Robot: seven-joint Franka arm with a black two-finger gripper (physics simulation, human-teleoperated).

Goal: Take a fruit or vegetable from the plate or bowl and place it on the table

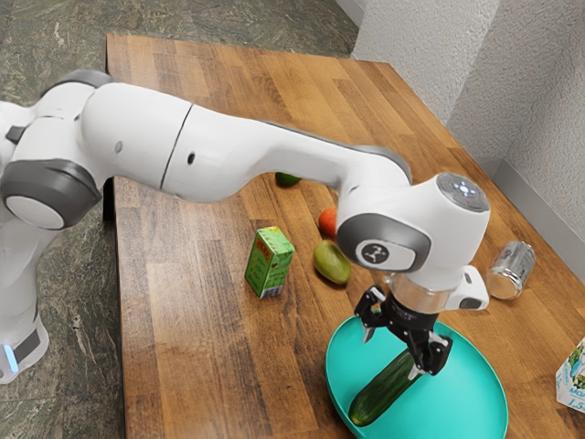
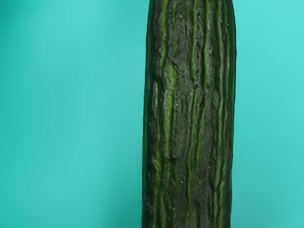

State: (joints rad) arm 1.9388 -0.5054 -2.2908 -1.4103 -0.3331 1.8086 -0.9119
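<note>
The black gripper [image 1: 392, 355] stands open low over the turquoise plate [image 1: 344, 357], its two fingers well apart. A dark green cucumber [image 1: 380, 392] lies on the plate, its far part running under the hand, and nothing shows that the fingers touch it. In the wrist view the ridged cucumber [image 2: 189, 118] is close beneath the hand, with the plate's turquoise surface [image 2: 76, 118] on both sides of it.
On the wooden table [image 1: 192, 320] are a green juice box [image 1: 270, 262], a yellow-green mango [image 1: 331, 262], an orange-red fruit [image 1: 327, 220] and a green one [image 1: 287, 179]. A metal can [image 1: 510, 271] and a carton [image 1: 573, 378] stand towards the exterior view's right.
</note>
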